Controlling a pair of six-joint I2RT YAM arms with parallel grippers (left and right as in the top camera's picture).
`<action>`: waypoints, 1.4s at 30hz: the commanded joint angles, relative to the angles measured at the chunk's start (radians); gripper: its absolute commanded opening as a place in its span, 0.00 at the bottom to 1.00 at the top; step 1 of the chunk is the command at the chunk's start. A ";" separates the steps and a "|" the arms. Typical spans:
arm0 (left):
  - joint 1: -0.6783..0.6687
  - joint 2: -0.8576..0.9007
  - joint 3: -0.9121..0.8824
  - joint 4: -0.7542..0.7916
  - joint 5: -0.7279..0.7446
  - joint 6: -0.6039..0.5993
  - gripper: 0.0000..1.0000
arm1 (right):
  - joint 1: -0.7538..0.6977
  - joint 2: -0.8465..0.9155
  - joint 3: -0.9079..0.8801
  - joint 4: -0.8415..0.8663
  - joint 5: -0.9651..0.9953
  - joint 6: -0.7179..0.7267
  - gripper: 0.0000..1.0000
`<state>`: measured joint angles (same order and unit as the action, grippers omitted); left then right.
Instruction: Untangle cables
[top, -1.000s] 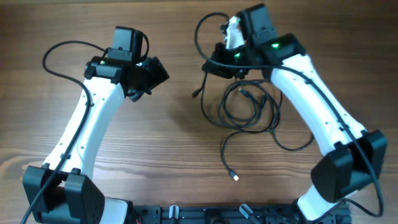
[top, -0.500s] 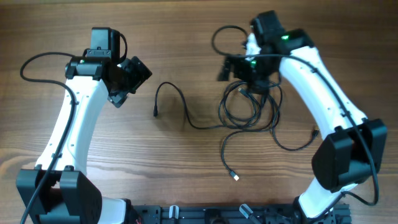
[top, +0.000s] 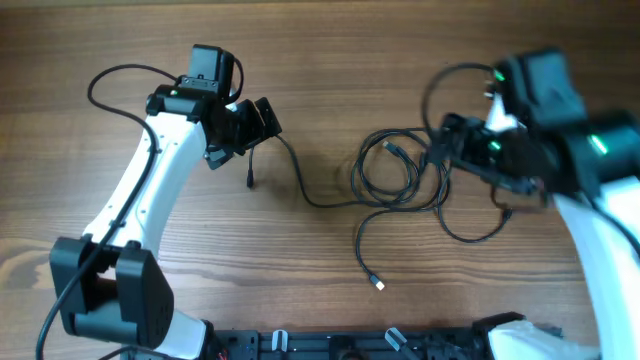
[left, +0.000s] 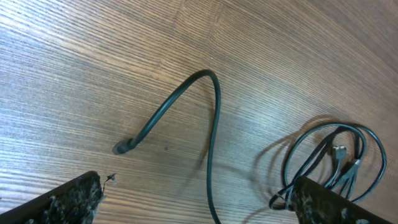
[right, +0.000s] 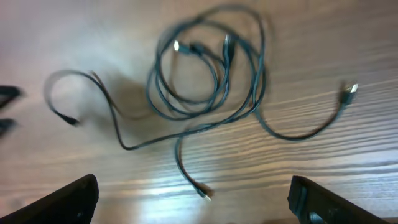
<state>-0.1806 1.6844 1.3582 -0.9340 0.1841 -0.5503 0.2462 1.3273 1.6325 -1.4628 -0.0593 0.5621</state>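
The job looks barely begun. Most of the cables (top: 392, 202) lie as a heap of overlapping loops on the desk (top: 300, 60), ahead of the right fingers (right: 59, 200), which are spread wide with nothing between them. One strand (left: 216, 124) runs out of the heap toward the left fingers (left: 68, 198), arches over, and ends in a plug (left: 121, 147) lying just ahead of them. These fingers too stand fully apart and hold nothing. Another loose end (top: 378, 285) trails out of the heap on the near side. Judging by how it lies, that one strand is partly drawn clear, but it still feeds into the loops. The loops themselves remain crossed over one another, so nearly all the separating is left to do.
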 joint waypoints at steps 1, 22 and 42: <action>0.001 0.008 -0.004 0.006 -0.010 0.019 1.00 | 0.002 -0.009 -0.046 0.002 0.062 0.097 1.00; 0.001 0.008 -0.004 0.006 -0.010 0.019 1.00 | 0.075 0.145 -0.875 0.987 -0.419 0.783 0.95; 0.001 0.008 -0.004 0.002 -0.010 0.020 1.00 | 0.176 0.154 -0.789 1.030 -0.258 0.706 0.05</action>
<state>-0.1806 1.6855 1.3586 -0.9310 0.1810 -0.5503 0.4183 1.5249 0.7643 -0.3954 -0.3115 1.3846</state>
